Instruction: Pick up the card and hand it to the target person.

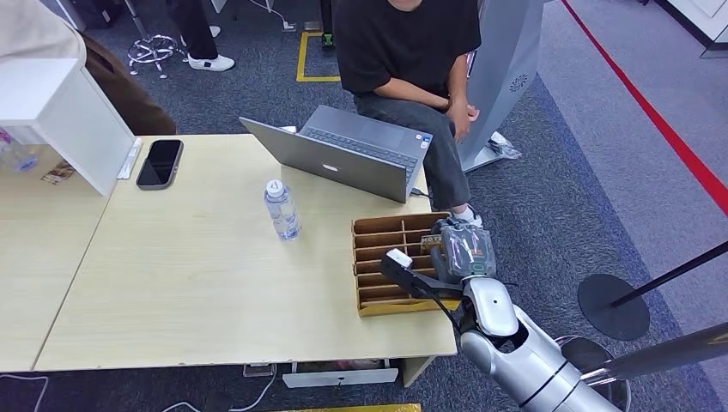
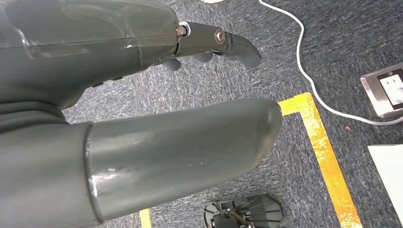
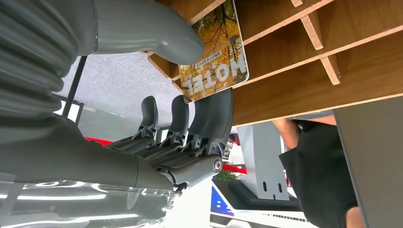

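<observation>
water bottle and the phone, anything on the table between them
Nothing: in the head view the stretch of table between the water bottle and the phone is bare wood.

You're looking down on a pale wood table (image 1: 197, 283) standing on blue-grey carpet (image 1: 558, 197). A red floor line (image 1: 652, 120) runs off toward 1 o'clock, and yellow floor tape (image 1: 302, 60) marks a corner near 12. A white cabinet (image 1: 60, 120) sits at 10 o'clock. At 3 o'clock a round black stand base (image 1: 611, 306) rests on the carpet. A grey pedestal (image 1: 506, 69) rises behind the seated person (image 1: 412, 51).
</observation>
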